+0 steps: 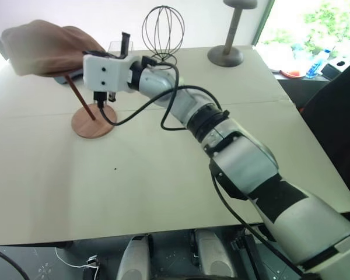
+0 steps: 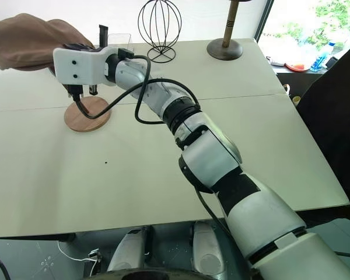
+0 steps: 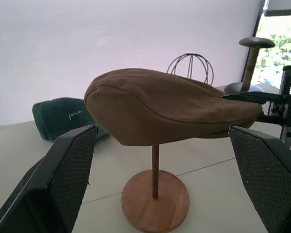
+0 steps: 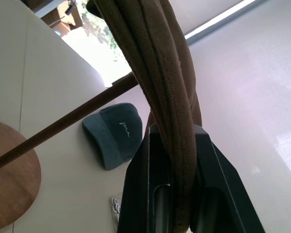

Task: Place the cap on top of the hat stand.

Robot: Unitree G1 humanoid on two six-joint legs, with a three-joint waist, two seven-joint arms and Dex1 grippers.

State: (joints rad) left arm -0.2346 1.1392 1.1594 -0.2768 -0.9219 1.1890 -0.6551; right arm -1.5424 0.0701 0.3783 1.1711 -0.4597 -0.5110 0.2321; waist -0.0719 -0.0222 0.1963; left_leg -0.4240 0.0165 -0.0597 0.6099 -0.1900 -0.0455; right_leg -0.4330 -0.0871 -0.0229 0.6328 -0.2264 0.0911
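Left claw [image 3: 160, 194] stands wide, empty, facing the stand [image 3: 155, 204] from the near side. Right claw [image 4: 177, 160] is clamped on the cap's [image 3: 169, 109] edge; cap sits over the stand's top, apparently seated, release pending.

The soft brown suede-like cloth cap [image 3: 169, 104] looks matt and napped, with stitched seams. The reddish-brown wooden hat stand [image 3: 155, 201] is smooth, faintly satin. The pale counter [image 1: 163, 181] is matt.
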